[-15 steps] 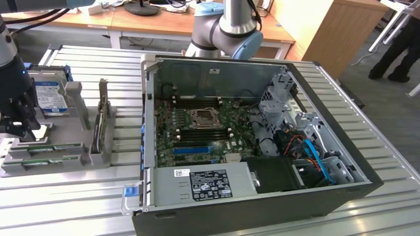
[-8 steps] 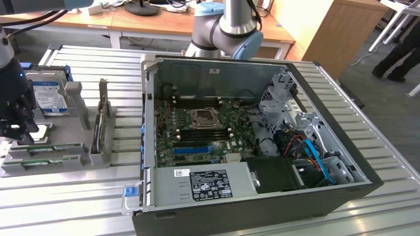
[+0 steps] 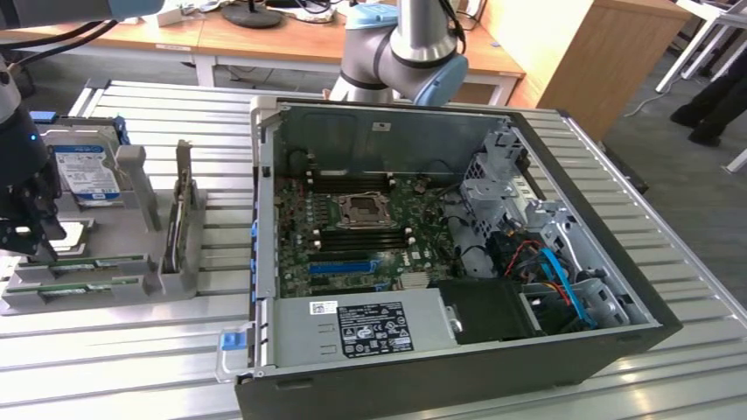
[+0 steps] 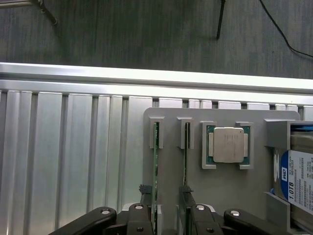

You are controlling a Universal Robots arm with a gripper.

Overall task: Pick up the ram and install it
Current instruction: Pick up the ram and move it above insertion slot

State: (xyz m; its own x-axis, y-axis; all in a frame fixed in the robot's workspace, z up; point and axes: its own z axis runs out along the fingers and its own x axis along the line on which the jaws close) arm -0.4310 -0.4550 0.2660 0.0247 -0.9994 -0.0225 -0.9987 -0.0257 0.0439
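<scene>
Jaws [image 4: 168,216] hang open over the holder [image 4: 225,196], where the ram [image 4: 156,161] stands edgewise in the end slot (its twin [image 4: 185,161] just beside). Closing off-centre could snag both sticks or tip one.

I'm seeing the exterior view looking down at an angle over the open PC case [image 3: 386,144] and parts holder [image 3: 35,302]; wrist view's pointing straight down, close, sharing the parts holder [image 4: 220,196].

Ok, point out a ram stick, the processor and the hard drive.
ram stick [image 4: 156,171], wrist view, green edge, stick farther from processor
processor [image 4: 227,145], wrist view, middle of silver lid
hard drive [image 4: 299,178], wrist view, white label
</scene>
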